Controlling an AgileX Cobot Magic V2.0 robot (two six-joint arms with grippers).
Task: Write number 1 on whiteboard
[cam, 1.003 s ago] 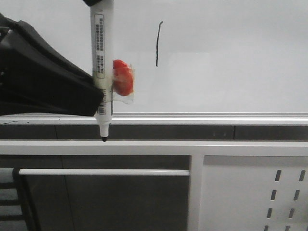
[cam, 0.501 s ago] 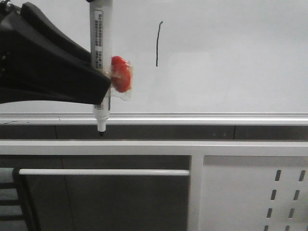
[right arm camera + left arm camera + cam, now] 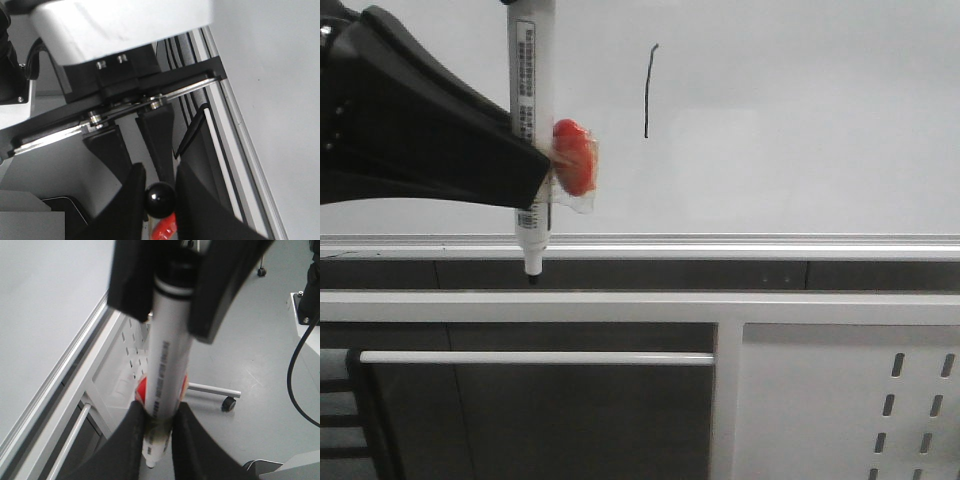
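A pale whiteboard (image 3: 800, 130) fills the upper frame above its silver rail, with the number 1 (image 3: 649, 90) standing as a thin black stroke at upper centre. At left, the left hand (image 3: 535, 170) is clamped on an upright white marker (image 3: 531, 130) (a red blob (image 3: 573, 157) stuck to its barrel), tip down just below the rail. The right hand (image 3: 160, 200) is closed around the black top end of the same marker.
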